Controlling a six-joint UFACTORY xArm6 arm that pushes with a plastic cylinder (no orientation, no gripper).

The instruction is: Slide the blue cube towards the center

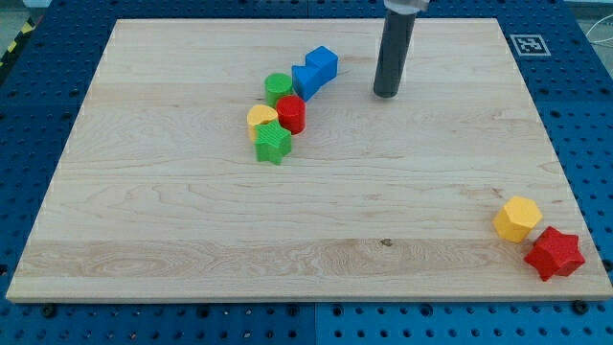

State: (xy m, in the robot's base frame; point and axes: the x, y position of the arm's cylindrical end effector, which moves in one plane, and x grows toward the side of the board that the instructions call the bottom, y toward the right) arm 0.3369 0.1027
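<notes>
The blue cube (pixel 323 63) sits near the view's top, just right of middle, on the wooden board (pixel 192 220). A second blue block (pixel 306 81) touches its lower left side. My tip (pixel 386 93) rests on the board to the right of the blue cube, apart from it by about one block's width. The rod rises from the tip out of the view's top.
A green cylinder (pixel 279 88), a red cylinder (pixel 291 114), a yellow block (pixel 261 121) and a green star (pixel 273 143) cluster below left of the blue blocks. A yellow hexagonal block (pixel 517 218) and a red star (pixel 554 253) lie at the bottom right corner.
</notes>
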